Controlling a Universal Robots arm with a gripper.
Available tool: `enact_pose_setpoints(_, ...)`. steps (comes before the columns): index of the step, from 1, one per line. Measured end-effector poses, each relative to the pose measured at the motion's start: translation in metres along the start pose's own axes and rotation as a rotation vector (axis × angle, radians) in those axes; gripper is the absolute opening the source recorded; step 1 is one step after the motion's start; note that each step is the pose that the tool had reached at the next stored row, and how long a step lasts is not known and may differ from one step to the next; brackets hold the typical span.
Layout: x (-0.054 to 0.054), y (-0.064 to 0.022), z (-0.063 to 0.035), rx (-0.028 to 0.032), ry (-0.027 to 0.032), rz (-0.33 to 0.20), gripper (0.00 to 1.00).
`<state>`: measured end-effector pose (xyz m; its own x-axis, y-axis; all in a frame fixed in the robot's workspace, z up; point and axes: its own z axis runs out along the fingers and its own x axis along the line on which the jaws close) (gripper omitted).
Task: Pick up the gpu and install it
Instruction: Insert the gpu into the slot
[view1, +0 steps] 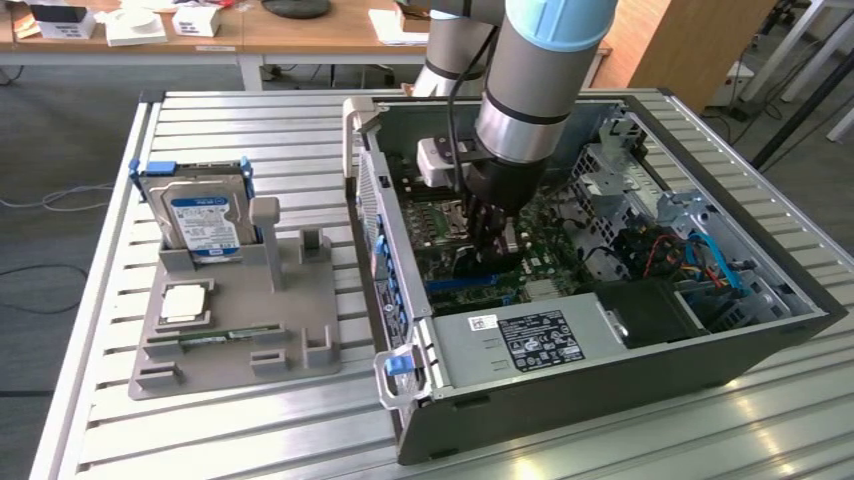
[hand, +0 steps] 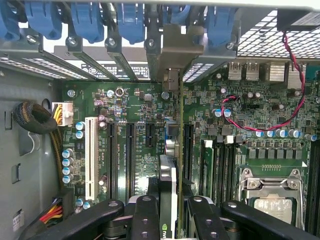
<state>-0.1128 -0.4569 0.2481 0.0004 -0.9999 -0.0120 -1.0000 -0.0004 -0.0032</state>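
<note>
The gpu (hand: 169, 172) stands edge-on between my black fingers (hand: 145, 216), its metal bracket (hand: 170, 57) up against the case's rear slot openings. My gripper (hand: 172, 215) is shut on the gpu, holding it upright over the green motherboard (hand: 145, 120), between the black expansion slots (hand: 130, 155). In the exterior view my gripper (view1: 489, 238) reaches down inside the open computer case (view1: 747, 345), and the dark card (view1: 470, 266) hangs below it, close to a blue slot (view1: 461, 284). Whether the card's edge sits in the slot is hidden.
Blue slot clips (hand: 90, 22) line the case's rear wall. The CPU socket (hand: 272, 200) and a red-black wire (hand: 295, 75) lie beside the card. A grey stand (view1: 227, 330) in the exterior view's left holds a hard drive (view1: 203, 220) and a memory stick (view1: 214, 340). The power supply (view1: 527, 340) sits near the case rear.
</note>
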Motion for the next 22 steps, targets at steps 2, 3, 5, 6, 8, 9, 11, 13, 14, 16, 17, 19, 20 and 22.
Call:
enact_pose_setpoints(2,0.0001,-0.0006,0.0,0.0,0.0,0.0,0.27)
enact_pose_setpoints(3,0.0,-0.0008,0.0,0.0001,0.0,0.0,0.27)
enact_pose_setpoints(5,0.0,-0.001,0.0,0.0001,0.0,0.0,0.27)
enact_pose_setpoints(6,0.0,-0.0011,0.0,0.0,0.0,0.0,0.27)
enact_pose_setpoints(8,0.0002,-0.001,0.0,0.0,0.0,0.0,0.27)
enact_pose_setpoints(9,0.0002,-0.001,-0.0002,0.0001,-0.0001,0.0,0.27)
enact_pose_setpoints(11,0.0002,-0.001,-0.0009,0.0002,0.0,0.0,0.27)
enact_pose_setpoints(13,0.0001,-0.0009,-0.0016,0.0004,0.0,0.0,0.27)
enact_pose_setpoints(14,0.0002,-0.0009,-0.0021,0.0005,0.0001,0.0,0.27)
enact_pose_setpoints(16,0.0001,-0.0008,-0.0026,0.0012,-0.0002,0.0,0.27)
enact_pose_setpoints(17,0.0001,-0.0008,-0.0026,0.0013,-0.0003,0.0,0.27)
enact_pose_setpoints(19,0.0001,-0.0007,-0.0027,0.0016,-0.0002,0.0,0.27)
enact_pose_setpoints(20,0.0001,-0.0007,-0.0028,0.0016,0.0,0.0,0.27)
enact_pose_setpoints(22,0.0001,-0.0005,-0.0028,0.0018,0.0,0.002,0.27)
